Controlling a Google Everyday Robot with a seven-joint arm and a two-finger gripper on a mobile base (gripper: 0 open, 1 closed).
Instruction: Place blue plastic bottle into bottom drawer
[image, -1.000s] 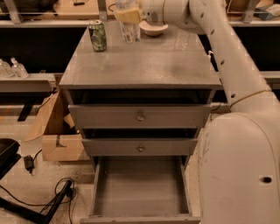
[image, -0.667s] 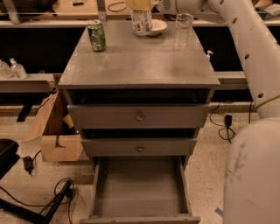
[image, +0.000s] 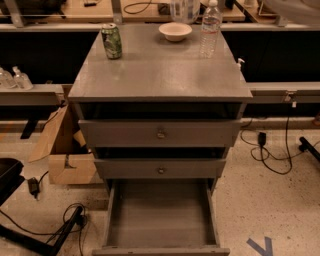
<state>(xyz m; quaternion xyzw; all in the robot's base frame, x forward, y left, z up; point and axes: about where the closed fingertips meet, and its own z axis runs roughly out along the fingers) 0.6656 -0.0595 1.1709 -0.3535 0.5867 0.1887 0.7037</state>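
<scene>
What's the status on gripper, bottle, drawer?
Gripper out of frame. Small clear plastic bottle cut off at top edge, behind cream round bowl. Deep grey bottom drawer open, nothing inside or blocking it.

Bottom drawer (image: 160, 220) open; blue bottle (image: 184, 10) beyond bowl (image: 175, 31); end effector off-frame

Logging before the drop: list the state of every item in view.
blue plastic bottle: upright, top cut off
bottom drawer: pulled open, empty
top drawer: partly open
middle drawer: slightly open
green can: upright
water bottle: upright, capped
bowl: right way up
gripper: out of the picture
</scene>
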